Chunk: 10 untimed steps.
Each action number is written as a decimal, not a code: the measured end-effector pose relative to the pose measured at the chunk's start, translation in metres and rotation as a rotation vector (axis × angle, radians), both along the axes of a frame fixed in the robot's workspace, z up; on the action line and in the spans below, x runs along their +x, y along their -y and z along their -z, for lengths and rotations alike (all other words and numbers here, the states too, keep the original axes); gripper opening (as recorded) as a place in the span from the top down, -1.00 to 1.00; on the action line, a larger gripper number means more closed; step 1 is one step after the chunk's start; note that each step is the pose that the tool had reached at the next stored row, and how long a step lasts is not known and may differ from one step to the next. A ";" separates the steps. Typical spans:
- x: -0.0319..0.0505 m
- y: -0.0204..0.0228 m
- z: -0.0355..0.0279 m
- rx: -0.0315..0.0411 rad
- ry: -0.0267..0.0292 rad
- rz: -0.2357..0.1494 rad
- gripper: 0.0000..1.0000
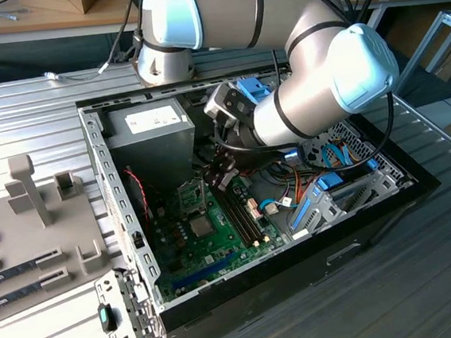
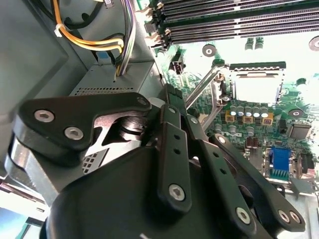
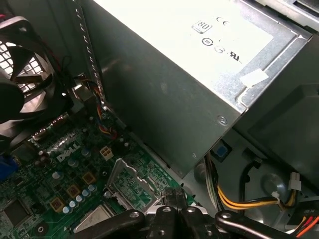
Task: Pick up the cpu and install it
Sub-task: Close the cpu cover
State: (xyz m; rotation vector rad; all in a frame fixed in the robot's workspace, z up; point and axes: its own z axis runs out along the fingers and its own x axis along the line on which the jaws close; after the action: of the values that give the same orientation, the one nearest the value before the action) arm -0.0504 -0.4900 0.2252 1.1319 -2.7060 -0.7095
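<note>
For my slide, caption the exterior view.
Robot arm's gripper reaches into an open computer case, poised above the motherboard near the socket frame.

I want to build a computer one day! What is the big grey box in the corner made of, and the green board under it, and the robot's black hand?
The big grey box looks like dull sheet metal: folded edges, a screw. The green board looks like glossy lacquered circuit board carrying small metal parts. The hand seems matte black metal or hard plastic, joined with shiny screws; I can't tell which.
</note>
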 end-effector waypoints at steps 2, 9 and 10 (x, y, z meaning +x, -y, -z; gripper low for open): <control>0.0000 0.0000 -0.0016 0.0002 0.0001 -0.001 0.79; 0.0006 0.0000 -0.0024 0.0001 -0.0008 -0.001 0.79; 0.0007 -0.0002 -0.0024 0.0001 -0.0012 -0.001 0.79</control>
State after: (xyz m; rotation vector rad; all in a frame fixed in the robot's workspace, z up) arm -0.0497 -0.4898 0.2276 1.1329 -2.7040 -0.7099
